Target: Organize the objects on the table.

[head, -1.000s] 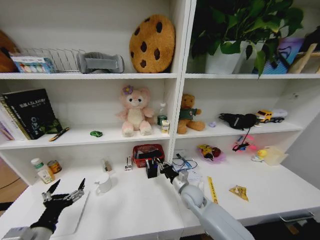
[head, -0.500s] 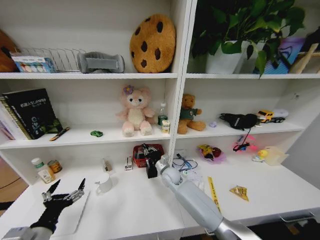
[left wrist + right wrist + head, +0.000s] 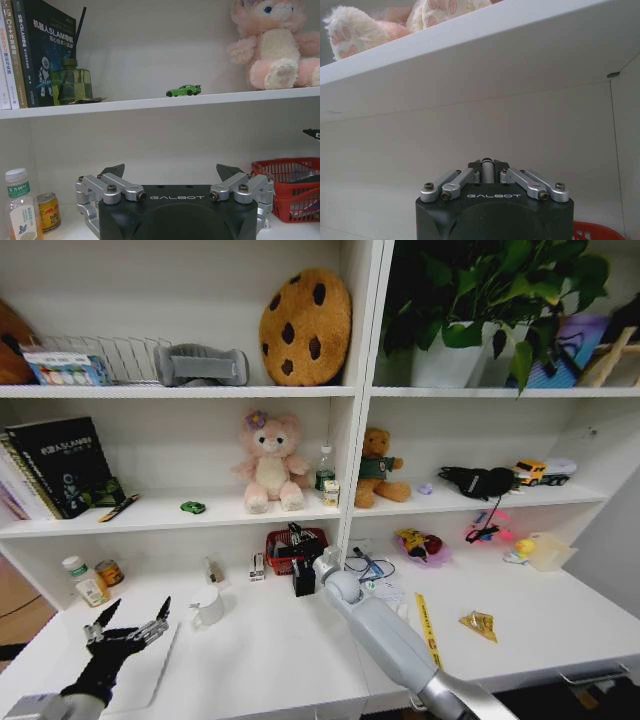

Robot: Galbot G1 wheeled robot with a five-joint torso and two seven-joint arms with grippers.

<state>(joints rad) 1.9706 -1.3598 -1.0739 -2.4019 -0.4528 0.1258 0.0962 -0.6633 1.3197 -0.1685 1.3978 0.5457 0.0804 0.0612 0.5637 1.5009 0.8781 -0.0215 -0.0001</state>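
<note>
Head view: right claw [image 3: 294, 533] at the end of the outstretched right arm, poised just above the red basket [image 3: 296, 550] at the back of the surface [image 3: 270, 650], under the shelf of the pink plush bear [image 3: 268, 465]. Just beside the basket, a small black holder [image 3: 303, 580]; a white mug [image 3: 208, 609] farther toward the left.

Right wrist view: right claw [image 3: 487, 165] pressed together, pinching a slim grey pen [image 3: 487, 172], judged so by shape alone, the body mostly hidden between the pads. Upright hold, probably for a clean lift or drop into a container. Rim of the red basket [image 3: 595, 232] at the lower corner.

Left wrist view: left claw [image 3: 171, 172] spread wide and empty, facing the back wall. Parked low over the near left of the surface in the head view [image 3: 135, 612], above a flat pale slab, likely the closed laptop [image 3: 165, 655]; placed well apart from the right arm's working zone, presumably to avoid collision.

Tiny green toy car [image 3: 192, 507] on the middle shelf, not on the surface, seen again from the left wrist [image 3: 183, 90]. Sorting judged under way, not finished.
</note>
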